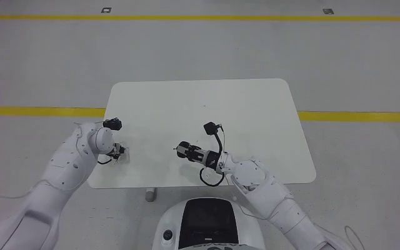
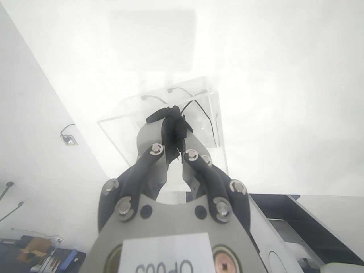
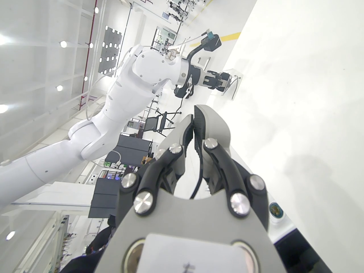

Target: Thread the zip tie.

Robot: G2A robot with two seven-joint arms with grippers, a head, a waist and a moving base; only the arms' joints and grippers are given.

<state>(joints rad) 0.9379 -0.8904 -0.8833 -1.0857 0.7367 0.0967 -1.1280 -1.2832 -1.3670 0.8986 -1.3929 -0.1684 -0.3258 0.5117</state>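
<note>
White table point(image 1: 250, 106): we see its rounded top, with both arms reaching in over the near edge.
Left arm: it comes in from the left and bends at the wrist, so the left gripper point(image 1: 122, 152) sits at the table's near left corner, pointing down.
Left gripper state: in its own wrist view the left gripper point(image 2: 174, 115) has its fingers pressed together, and it appears to be pinching the end of a thin black zip tie point(image 2: 203, 112).
Zip tie: from the fingertips it arcs up and then down along the clear box point(image 2: 210, 92), touching its wall.
Clear box: it stands just beside the left fingertips at the near left corner. Two more short black ties point(image 2: 153, 97) lie along its upper edge. From the right wrist view the box point(image 3: 234, 75) is directly in front of the left gripper.
Right arm: it comes in from the near right, forearm low. The right gripper point(image 1: 179, 149) is over the near middle of the table, pointing left towards the box.
Right gripper state: the fingers point(image 3: 210, 120) are closed flat against each other, and we see a thin black zip tie between them.
Spacing: the grippers are well apart.
Floor: yellow lines point(image 1: 187, 17) run left to right beyond the table.
</note>
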